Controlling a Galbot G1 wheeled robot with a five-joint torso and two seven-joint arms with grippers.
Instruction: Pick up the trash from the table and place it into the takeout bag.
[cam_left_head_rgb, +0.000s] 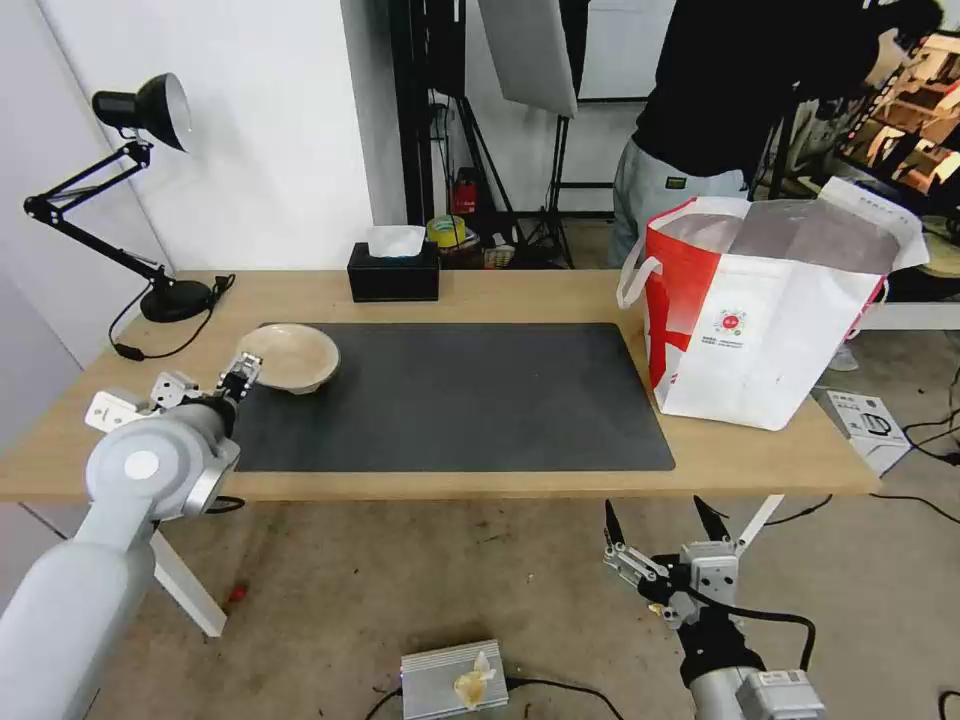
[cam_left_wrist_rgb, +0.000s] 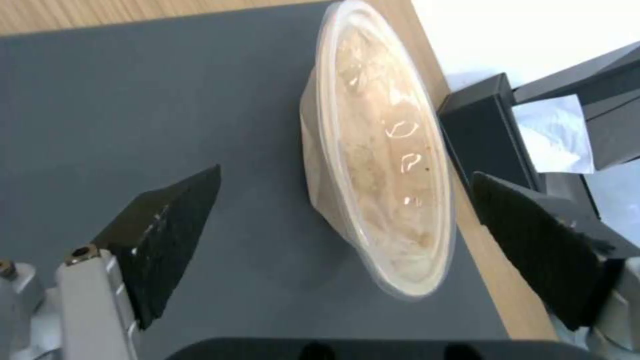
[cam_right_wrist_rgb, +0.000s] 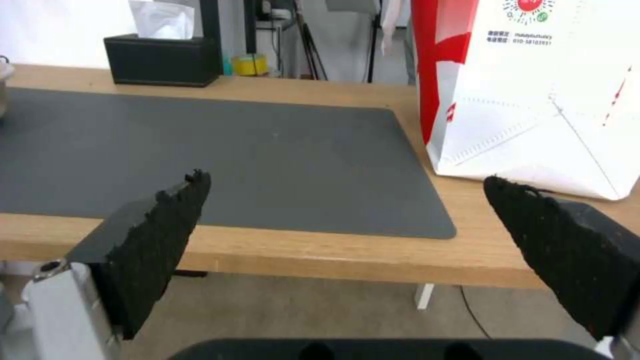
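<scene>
Before me a black tissue box (cam_left_head_rgb: 393, 272) sits at the far edge, a black desk lamp (cam_left_head_rgb: 140, 190) stands at my left, and a grey metal box (cam_left_head_rgb: 455, 680) lies on the floor.

1 bowl (cam_left_head_rgb: 290, 356), 1 bag (cam_left_head_rgb: 770, 330)

a white wall (cam_left_head_rgb: 270, 150) stands behind the worktop. a black desk lamp (cam_left_head_rgb: 140, 110) on a jointed arm sits at the far left corner. black stands (cam_left_head_rgb: 430, 110) and a white light panel (cam_left_head_rgb: 530, 50) rise in the gap behind. the concrete floor (cam_left_head_rgb: 400, 580) carries a grey metal box (cam_left_head_rgb: 455, 680) and cables (cam_left_head_rgb: 930, 440).
</scene>
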